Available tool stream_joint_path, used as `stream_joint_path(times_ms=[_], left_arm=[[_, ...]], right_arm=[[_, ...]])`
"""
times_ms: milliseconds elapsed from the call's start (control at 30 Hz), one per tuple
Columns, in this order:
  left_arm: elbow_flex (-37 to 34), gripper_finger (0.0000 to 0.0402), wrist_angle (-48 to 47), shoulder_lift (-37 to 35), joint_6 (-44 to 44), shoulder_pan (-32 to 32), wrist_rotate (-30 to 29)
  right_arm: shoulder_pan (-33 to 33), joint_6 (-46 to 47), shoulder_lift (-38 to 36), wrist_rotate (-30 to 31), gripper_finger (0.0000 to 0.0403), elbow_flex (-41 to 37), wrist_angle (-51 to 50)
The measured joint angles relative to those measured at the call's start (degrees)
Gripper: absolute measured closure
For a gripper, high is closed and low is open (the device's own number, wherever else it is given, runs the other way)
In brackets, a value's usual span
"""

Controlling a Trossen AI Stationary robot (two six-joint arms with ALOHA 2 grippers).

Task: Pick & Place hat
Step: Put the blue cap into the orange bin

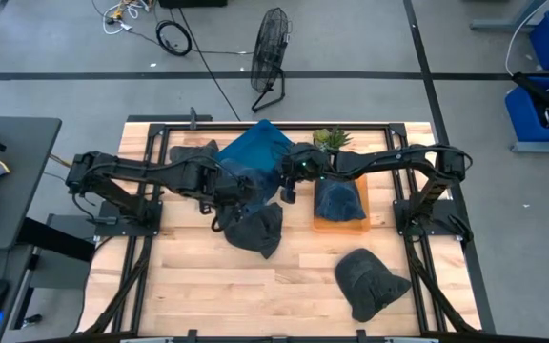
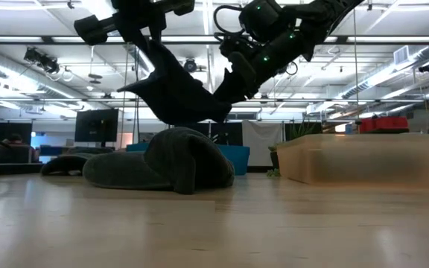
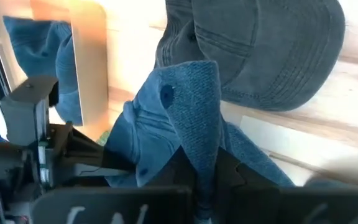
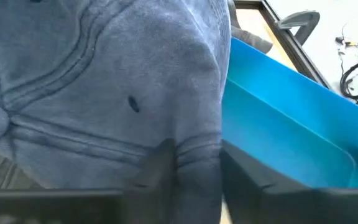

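A blue denim hat hangs in the air between my two grippers, above the middle of the table; the low view shows it as a dark hanging shape. My left gripper is shut on its left side and my right gripper is closing on its right side. Just below it a dark grey hat rests crown up on the table. Another grey hat lies near the table's near right. My left gripper pinches a raised fold of the blue hat's cloth between its two fingers; the fold runs back between them. The hat is lifted clear of the table and spreads away from the fingers. My right gripper is closing on a bunched ridge of the hat's crown between its two fingers, beside a seam and an eyelet. It slants down from the table's right. The hat is off the table and hangs below the fingers.
A blue bin stands behind the grippers. An orange plastic bin to the right holds another blue hat. A dark hat lies at the far left, a small plant at the far edge.
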Motion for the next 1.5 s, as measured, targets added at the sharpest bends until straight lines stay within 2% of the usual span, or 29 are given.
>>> stream_joint_path(times_ms=[100, 167, 300, 500, 667, 767, 867, 1000, 1200, 1367, 1500], left_arm=[[0.0, 0.0375, 1.2, 0.0, -9.4, 0.3, 0.0], [0.0, 0.0367, 2.5, 0.0, -18.4, 0.7, 0.0], [0.0, 0.0352, 4.1, 0.0, -31.1, 1.6, 0.6], [0.0, 0.0318, 4.5, 0.0, -33.2, 1.8, 0.7], [0.0, 0.0273, 4.8, 0.0, -33.9, 1.7, 1.6], [0.0, 0.0253, 5.0, 0.0, -37.3, 1.7, 1.6], [0.0, 0.0244, 5.1, 0.0, -43.0, 1.7, 1.6], [0.0, 0.0249, 5.0, -0.1, -49.0, 1.8, 1.6], [0.0, 0.0266, 5.0, -0.1, -51.3, 1.8, 1.6], [0.0, 0.0270, 5.0, -0.1, -51.2, 1.8, 1.6], [0.0, 0.0271, 5.0, -0.1, -51.2, 1.8, 1.6]], right_arm=[[0.0, 1.4, 0.0, 0.0, 0.0371, 0.0, 0.0], [0.0, 2.5, -0.1, 0.1, 0.0389, 0.0, -0.1], [0.0, 4.3, -0.4, 0.4, 0.0377, 0.0, -0.2], [0.0, 4.0, -0.5, 0.7, 0.0395, 0.0, -0.4], [0.0, 3.6, -0.5, 6.5, 0.0392, 0.0, -1.8], [0.0, 3.4, -0.7, 8.8, 0.0393, 0.0, -3.2], [0.0, 3.8, -3.1, 8.8, 0.0395, 0.0, -5.6], [0.4, 7.8, -10.5, 10.6, 0.0396, 0.0, -10.3], [2.1, 17.3, -27.1, 21.4, 0.0397, 0.0, -27.5], [5.2, 37.0, -37.4, 23.0, 0.0397, 0.0, -48.2], [9.9, 54.5, -39.6, 27.0, 0.0397, -0.2, -63.9]])
